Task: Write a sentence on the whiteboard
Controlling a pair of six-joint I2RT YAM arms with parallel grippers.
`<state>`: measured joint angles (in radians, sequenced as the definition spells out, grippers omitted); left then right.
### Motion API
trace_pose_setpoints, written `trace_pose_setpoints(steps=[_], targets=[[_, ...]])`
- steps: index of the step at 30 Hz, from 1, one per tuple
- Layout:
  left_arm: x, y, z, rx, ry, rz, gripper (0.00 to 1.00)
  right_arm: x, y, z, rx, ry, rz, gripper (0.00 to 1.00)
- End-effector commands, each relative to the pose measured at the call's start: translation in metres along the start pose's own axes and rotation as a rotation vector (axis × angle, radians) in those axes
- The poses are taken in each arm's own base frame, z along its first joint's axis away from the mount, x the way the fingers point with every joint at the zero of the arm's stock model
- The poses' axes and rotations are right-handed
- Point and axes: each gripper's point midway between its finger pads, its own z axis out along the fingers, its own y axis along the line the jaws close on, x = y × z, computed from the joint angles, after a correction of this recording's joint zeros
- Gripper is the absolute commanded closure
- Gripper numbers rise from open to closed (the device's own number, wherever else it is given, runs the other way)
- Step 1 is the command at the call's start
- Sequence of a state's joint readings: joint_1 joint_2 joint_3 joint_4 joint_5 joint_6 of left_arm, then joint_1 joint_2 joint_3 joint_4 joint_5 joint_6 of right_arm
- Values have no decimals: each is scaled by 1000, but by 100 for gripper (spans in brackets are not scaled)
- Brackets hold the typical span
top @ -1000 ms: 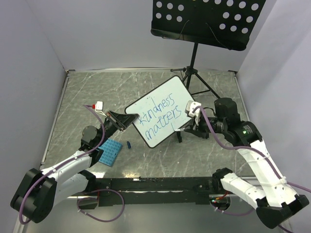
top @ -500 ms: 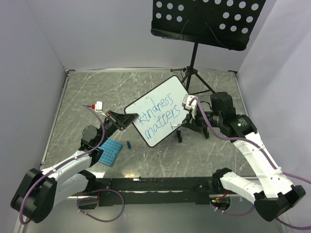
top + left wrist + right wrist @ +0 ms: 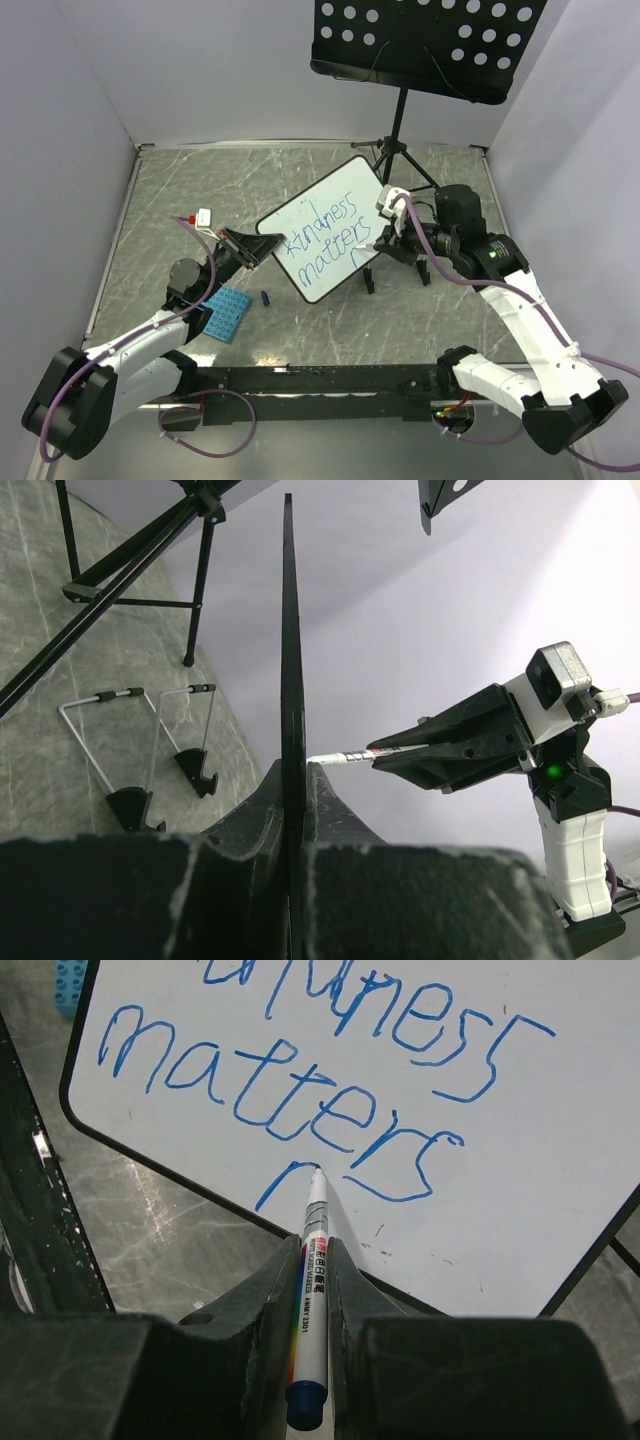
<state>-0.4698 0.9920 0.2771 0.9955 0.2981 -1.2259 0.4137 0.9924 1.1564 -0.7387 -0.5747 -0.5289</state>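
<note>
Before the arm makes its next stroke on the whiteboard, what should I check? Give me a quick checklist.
1. Is the left gripper clamped on the edge of the whiteboard: ok.
2. Is the right gripper shut on the marker: ok.
3. Is the marker tip against the board face: ok.
4. Is the sentence finished: not ok, there is only one stroke under "matters".
5. Is there room for a third line above the lower rim: cannot tell, it looks tight.

left claw (image 3: 264,246) clamped, right claw (image 3: 315,1252) clamped, arms outstretched
</note>
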Motion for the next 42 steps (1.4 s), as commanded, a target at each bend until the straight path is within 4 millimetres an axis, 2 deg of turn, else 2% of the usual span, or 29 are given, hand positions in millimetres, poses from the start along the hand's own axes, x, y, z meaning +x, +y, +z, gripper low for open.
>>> trace_pose_setpoints(steps=[1, 9, 13, 18, 23, 30, 35, 42], targets=[[-25, -71, -1, 232, -74, 34, 99, 8, 1, -8, 30, 12, -9, 100], [-25, -71, 1, 235, -75, 38, 99, 33, 24, -13, -45, 65, -1, 100], [-26, -71, 2, 235, -73, 36, 99, 38, 25, -13, -44, 74, 0, 100], [-25, -70, 3, 232, -68, 37, 99, 27, 19, -13, -24, 44, -6, 100], [-24, -72, 3, 237, -62, 41, 99, 8, 4, -9, 22, -2, -11, 100], [-23, -71, 1, 233, -60, 41, 99, -9, -14, -7, 67, -36, -8, 100], [-23, -73, 1, 236, -62, 42, 99, -9, -23, -5, 93, -32, 8, 100], [-25, -71, -1, 230, -70, 48, 99, 6, -15, -12, 74, 2, 15, 100]])
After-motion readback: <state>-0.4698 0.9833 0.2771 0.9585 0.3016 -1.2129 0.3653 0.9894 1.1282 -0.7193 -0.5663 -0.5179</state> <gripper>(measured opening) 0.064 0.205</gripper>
